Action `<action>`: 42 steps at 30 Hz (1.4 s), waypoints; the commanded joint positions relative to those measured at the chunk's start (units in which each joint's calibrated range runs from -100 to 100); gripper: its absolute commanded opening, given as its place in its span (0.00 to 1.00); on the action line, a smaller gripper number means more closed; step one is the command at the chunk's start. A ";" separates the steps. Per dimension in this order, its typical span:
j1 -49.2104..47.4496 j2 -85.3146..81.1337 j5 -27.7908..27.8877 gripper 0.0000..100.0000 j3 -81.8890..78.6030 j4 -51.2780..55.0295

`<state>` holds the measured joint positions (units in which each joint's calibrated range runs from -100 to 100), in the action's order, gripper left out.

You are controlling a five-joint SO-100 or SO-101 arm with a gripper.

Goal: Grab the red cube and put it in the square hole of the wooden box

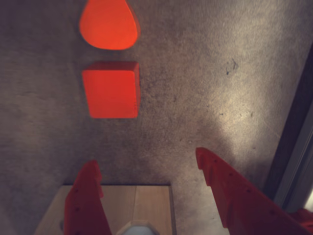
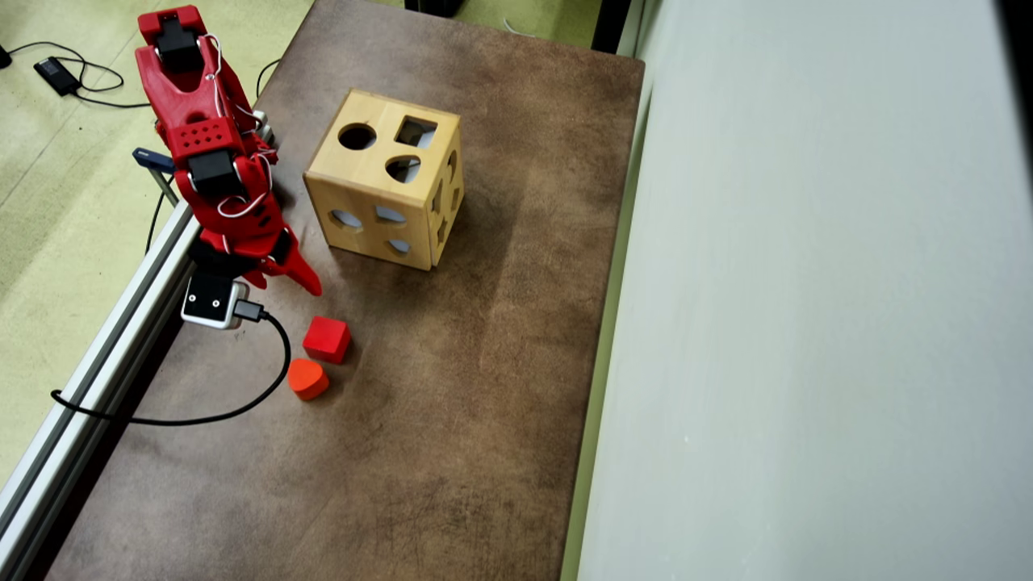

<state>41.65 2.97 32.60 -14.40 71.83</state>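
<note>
The red cube [image 1: 111, 89] [image 2: 326, 338] lies on the brown table, apart from everything. In the wrist view it sits ahead and left of my gripper [image 1: 146, 159], which is open with nothing between its red fingers [image 1: 230, 188]. From overhead, the gripper [image 2: 286, 284] hangs just up and left of the cube, between it and the wooden box [image 2: 383, 177]. The square hole [image 2: 416, 131] is on the box's top face, beside a round cutout. A corner of the box [image 1: 151, 200] shows under the gripper in the wrist view.
An orange-red rounded-triangle block [image 2: 307, 378] [image 1: 108, 23] lies close beyond the cube. A metal rail [image 2: 121, 323] runs along the table's left edge, with a black cable [image 2: 274, 363] curving near the blocks. A pale wall [image 2: 807, 290] borders the right side.
</note>
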 commanded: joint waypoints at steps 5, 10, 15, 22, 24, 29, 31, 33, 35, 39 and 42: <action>0.11 3.11 0.24 0.31 2.24 -0.70; -0.41 3.11 0.24 0.32 2.33 -4.00; -0.56 3.19 0.24 0.37 2.15 -10.83; -0.64 7.61 -0.39 0.37 2.24 -12.28; -0.64 8.63 -1.03 0.37 2.24 -12.28; -2.05 10.07 -1.37 0.37 2.24 -12.28; -2.42 10.49 -1.42 0.37 2.24 -12.52; -2.94 10.83 -1.42 0.37 2.33 -13.81; -3.31 11.43 -1.86 0.37 2.33 -15.66; -3.46 12.19 -6.35 0.37 2.33 -18.72; -3.68 12.19 -7.62 0.37 2.33 -19.04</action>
<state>38.70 15.85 26.45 -14.40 53.83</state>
